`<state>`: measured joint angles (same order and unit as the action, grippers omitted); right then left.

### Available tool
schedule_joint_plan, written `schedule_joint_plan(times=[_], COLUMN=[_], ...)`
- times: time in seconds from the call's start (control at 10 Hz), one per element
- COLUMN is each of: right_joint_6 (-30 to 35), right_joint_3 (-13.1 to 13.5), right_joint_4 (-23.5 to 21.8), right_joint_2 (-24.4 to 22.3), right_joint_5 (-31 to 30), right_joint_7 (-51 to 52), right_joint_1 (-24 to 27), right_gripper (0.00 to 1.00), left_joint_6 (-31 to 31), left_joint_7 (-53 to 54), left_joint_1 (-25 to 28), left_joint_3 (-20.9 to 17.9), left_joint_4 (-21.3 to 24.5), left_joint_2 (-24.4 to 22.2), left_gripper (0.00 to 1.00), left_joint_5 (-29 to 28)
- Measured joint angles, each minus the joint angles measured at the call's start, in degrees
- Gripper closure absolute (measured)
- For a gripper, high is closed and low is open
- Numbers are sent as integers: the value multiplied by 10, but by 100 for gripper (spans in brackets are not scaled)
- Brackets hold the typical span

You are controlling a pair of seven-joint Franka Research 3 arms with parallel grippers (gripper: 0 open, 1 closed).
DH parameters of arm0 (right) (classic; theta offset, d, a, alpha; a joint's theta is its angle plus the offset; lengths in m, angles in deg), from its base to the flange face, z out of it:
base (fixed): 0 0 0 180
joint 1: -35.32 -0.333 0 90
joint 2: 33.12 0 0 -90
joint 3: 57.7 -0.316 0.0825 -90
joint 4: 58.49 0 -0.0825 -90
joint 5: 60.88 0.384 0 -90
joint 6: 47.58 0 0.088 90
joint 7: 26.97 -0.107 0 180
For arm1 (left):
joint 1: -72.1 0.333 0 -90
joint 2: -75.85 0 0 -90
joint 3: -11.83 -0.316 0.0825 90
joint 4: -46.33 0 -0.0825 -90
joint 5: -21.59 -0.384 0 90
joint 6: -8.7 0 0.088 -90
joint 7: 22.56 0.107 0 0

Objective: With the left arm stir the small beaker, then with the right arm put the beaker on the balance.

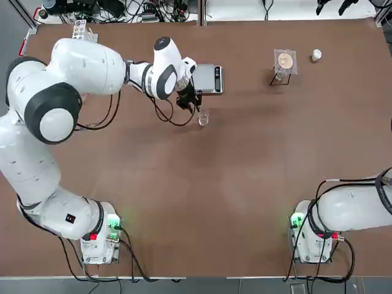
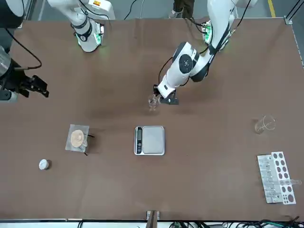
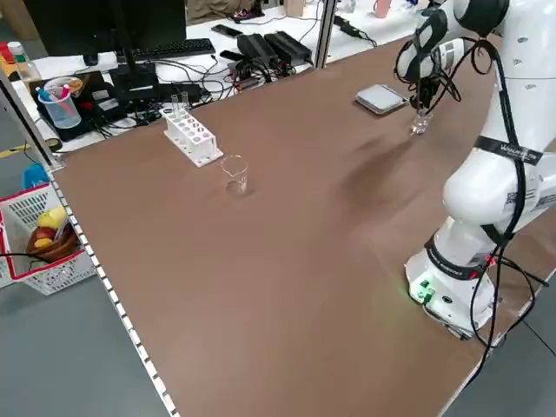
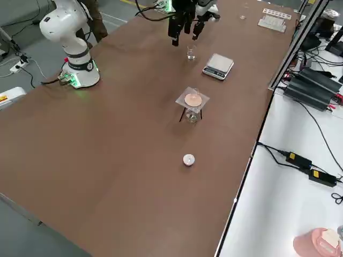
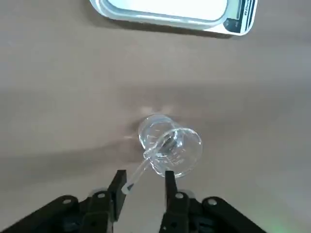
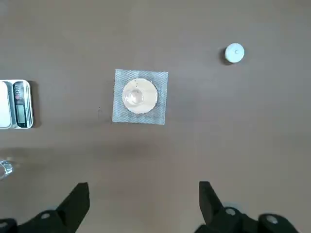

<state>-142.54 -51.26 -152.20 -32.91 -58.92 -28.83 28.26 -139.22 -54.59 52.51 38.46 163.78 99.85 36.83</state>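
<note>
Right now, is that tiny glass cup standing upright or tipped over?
Upright: the small beaker stands on its base on the table, mouth up, a glass rod leaning out.

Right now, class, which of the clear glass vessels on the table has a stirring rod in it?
The small beaker beside the balance, just under the left end effector. A glass rod leans in it; the beaker by the rack shows none.

Table layout, seen from overhead

The small beaker (image 1: 203, 117) is standing just in front of the balance (image 1: 207, 78), with the left gripper (image 1: 189, 101) hanging beside it; the tripod stand (image 1: 284, 65) is sitting well to the right, and the test-tube rack (image 2: 277, 176) is lying far left.
</note>
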Motion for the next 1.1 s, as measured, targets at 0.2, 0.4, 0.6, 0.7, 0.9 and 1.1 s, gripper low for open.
schedule_joint_plan(times=[0.2, 0.4, 0.6, 0.7, 0.9, 1.1], right_joint_6=[0, 0, 0, 0, 0, 0], right_joint_3=[0, 0, 0, 0, 0, 0], right_joint_4=[0, 0, 0, 0, 0, 0], right_joint_2=[0, 0, 0, 0, 0, 0], right_joint_5=[0, 0, 0, 0, 0, 0], right_joint_7=[0, 0, 0, 0, 0, 0], right_joint_1=[1, 2, 2, 2, 2, 2], right_gripper=[0, 0, 0, 0, 0, 0], left_joint_6=[0, -1, -1, -1, -1, -2], left_joint_7=[0, 1, 2, 3, 3, 3], left_joint_1=[0, 0, 2, 3, 3, 3], left_joint_3=[0, 0, -1, -1, -2, -2], left_joint_4=[0, 0, 0, 0, 0, -1], left_joint_2=[0, 0, 0, 0, 0, 0], left_gripper=[61, 65, 69, 70, 75, 81], left_joint_5=[-5, -5, -5, -6, -6, -6])
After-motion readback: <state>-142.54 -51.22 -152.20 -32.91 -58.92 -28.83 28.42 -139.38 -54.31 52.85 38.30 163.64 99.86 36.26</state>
